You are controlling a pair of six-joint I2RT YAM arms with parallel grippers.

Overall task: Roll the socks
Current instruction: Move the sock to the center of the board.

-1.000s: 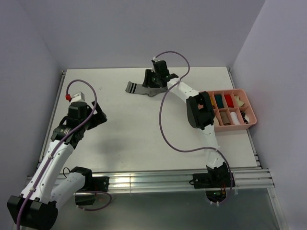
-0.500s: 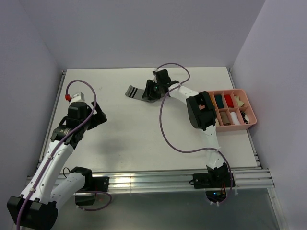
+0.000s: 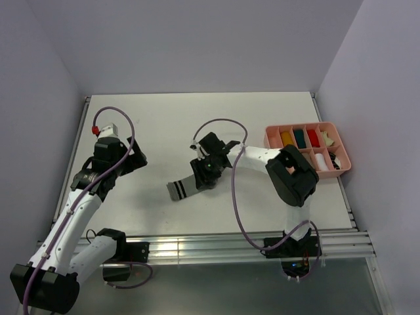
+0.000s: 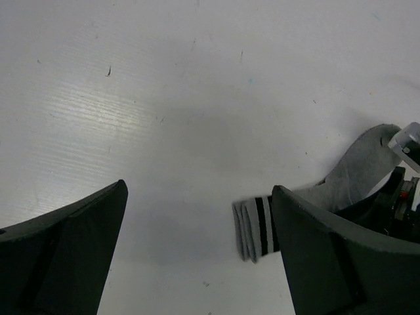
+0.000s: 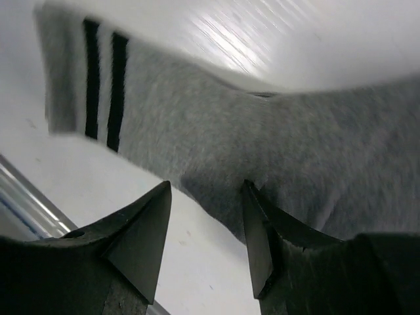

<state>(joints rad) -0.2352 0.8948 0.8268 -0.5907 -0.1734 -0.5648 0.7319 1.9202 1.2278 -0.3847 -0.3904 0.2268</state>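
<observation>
Right gripper [image 3: 205, 169] is half open over the grey sock [image 3: 187, 184] near its foot end. The close view is blurry, so it is hard to tell how well the fingers are placed. The sock lies near the middle of the white counter [image 3: 157, 125]. Its cuff [image 3: 177, 191], with two dark stripes, points toward the near left. The left gripper [image 3: 134, 159] hangs wide open and holds nothing. It is well apart from the sock, off to the left. A pink tray [image 3: 324, 175] sits at the right side.

What could go wrong? The pinch may catch only a bit of cloth, so the sock could slip out. Nothing holds the cuff end down, so the sock might slide or bunch up and not roll neatly. A crooked start would make a loose, lumpy roll.
</observation>
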